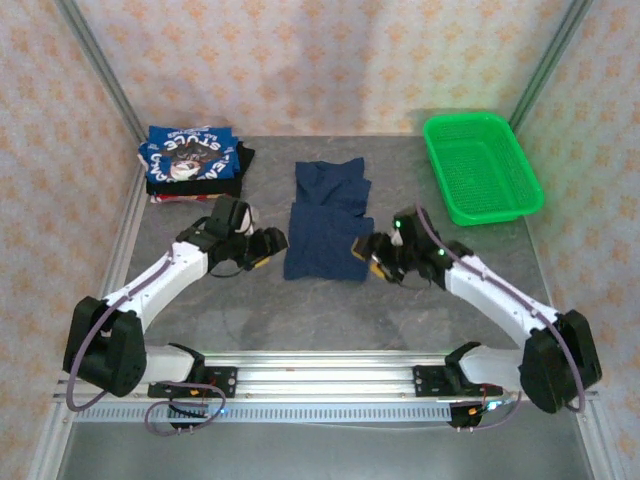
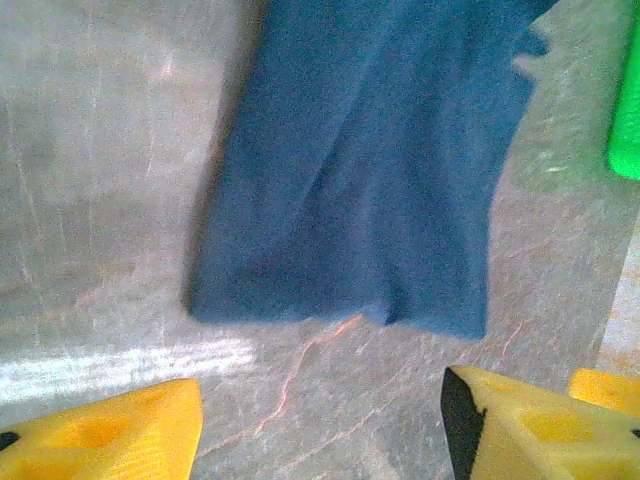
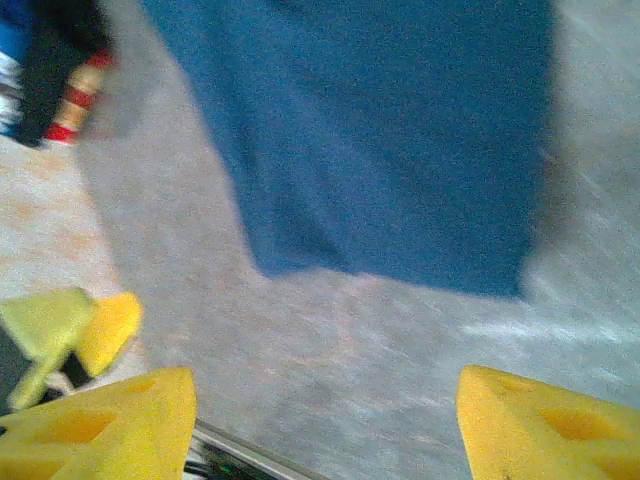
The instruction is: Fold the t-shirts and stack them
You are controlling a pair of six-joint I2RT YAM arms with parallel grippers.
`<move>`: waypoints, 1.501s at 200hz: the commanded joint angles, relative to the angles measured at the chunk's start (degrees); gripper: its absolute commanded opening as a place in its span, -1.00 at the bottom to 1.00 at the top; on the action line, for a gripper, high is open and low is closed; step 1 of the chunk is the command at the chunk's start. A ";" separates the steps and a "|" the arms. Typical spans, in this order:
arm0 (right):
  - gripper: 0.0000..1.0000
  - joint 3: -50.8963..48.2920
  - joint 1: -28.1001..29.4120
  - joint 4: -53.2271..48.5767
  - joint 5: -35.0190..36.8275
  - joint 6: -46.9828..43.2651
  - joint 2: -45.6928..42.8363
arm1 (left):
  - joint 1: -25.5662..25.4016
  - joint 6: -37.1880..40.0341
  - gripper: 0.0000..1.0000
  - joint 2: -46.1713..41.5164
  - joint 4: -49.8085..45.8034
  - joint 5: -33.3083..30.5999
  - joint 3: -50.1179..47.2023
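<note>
A dark navy t-shirt (image 1: 327, 220) lies partly folded as a long strip in the middle of the table; it also shows in the left wrist view (image 2: 370, 160) and the right wrist view (image 3: 390, 140). A stack of folded t-shirts (image 1: 192, 160), topped by a blue one with white lettering, sits at the back left. My left gripper (image 1: 270, 245) is open just left of the navy shirt's near edge, nothing between its yellow fingers (image 2: 110, 435). My right gripper (image 1: 366, 252) is open just right of that edge, its fingers (image 3: 545, 430) apart and empty.
A green plastic mesh basket (image 1: 480, 165) stands at the back right, its edge visible in the left wrist view (image 2: 625, 110). The grey table (image 1: 330, 310) is walled by patterned panels. A metal rail (image 1: 320, 365) runs along the near edge.
</note>
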 commanded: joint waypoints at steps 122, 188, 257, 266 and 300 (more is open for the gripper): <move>0.19 -12.77 0.15 40.02 -2.39 15.71 16.74 | -0.15 -15.69 0.15 12.83 28.41 3.29 -10.69; -0.33 -7.60 0.10 39.41 -2.16 15.87 23.71 | -2.23 -18.54 -0.05 23.17 35.47 2.70 -7.81; -0.99 -2.50 -0.03 15.58 0.19 8.11 16.56 | -2.50 -13.53 -1.00 17.17 22.27 0.86 -5.23; -1.00 -1.86 -0.03 10.62 0.94 6.34 14.30 | -2.59 -11.80 -1.00 15.42 19.24 0.21 -5.12; -1.00 -1.94 0.24 -0.72 0.76 3.04 8.15 | -2.54 -8.09 -1.00 8.47 10.85 -2.31 -6.92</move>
